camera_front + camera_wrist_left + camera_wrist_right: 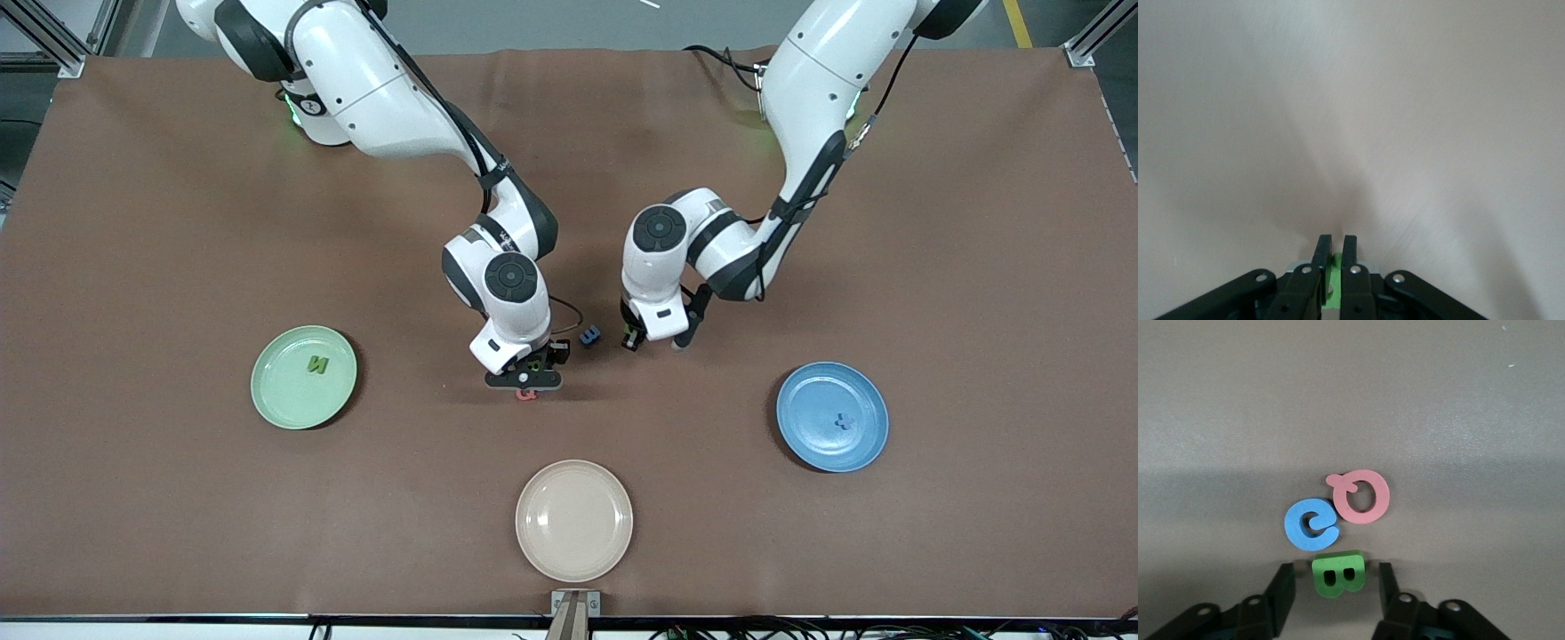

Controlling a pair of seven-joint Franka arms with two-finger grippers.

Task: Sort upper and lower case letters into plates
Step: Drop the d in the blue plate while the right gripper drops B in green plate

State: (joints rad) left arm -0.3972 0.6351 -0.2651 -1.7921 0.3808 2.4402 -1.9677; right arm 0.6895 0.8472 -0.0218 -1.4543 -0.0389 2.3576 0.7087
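Right gripper straddles green B, fingers apart (left gripper pinches a green letter).

crowded: blue letter touching pink letter | beside green letter

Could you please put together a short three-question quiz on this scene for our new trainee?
1. True or false: the cream plate holds a letter.
2. What lies between the open fingers of the right gripper? A) a yellow K; B) the green B; C) a red T.
3. Fill in the colour: the left gripper is shut on a ____ piece.

Key: 1 false; 2 B; 3 green.
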